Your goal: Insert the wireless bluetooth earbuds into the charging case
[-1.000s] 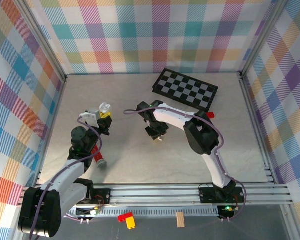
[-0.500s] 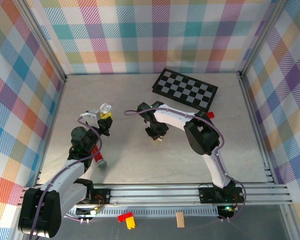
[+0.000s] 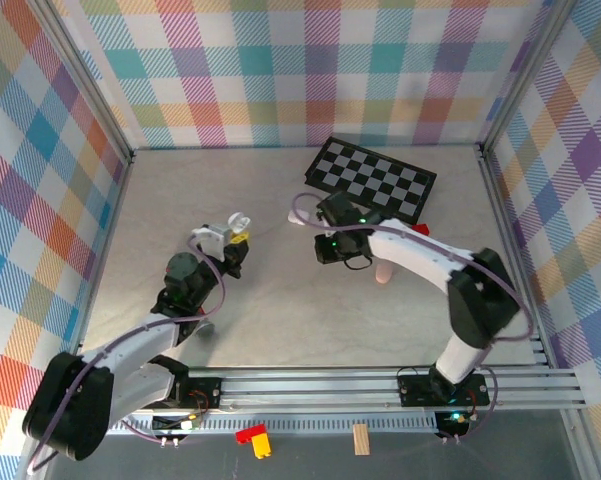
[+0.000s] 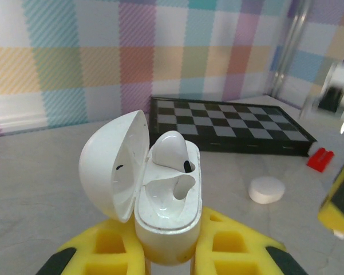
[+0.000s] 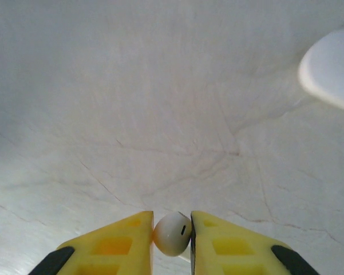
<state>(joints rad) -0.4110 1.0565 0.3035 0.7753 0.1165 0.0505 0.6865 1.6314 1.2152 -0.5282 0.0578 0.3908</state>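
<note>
My left gripper (image 3: 235,239) is shut on the white charging case (image 4: 167,200), holding it upright above the table with its lid (image 4: 111,166) swung open to the left. One white earbud (image 4: 172,150) sits in the far slot; the near slot (image 4: 184,186) is empty. My right gripper (image 5: 172,235) is shut on a second white earbud (image 5: 173,232), pinched between the yellow fingertips over bare table. From above, the right gripper (image 3: 325,251) hangs a short way right of the case (image 3: 237,221).
A folded checkerboard (image 3: 372,178) lies at the back. A small red block (image 3: 421,229) sits by its near right corner. A pale round disc (image 3: 383,272) lies on the table near the right arm, and is also seen as the disc (image 5: 332,69). Plaid walls enclose the table.
The right gripper has lifted off the table holding the earbud, and its arm has swung out to the right. The left gripper has carried the open case right, toward the centre.
</note>
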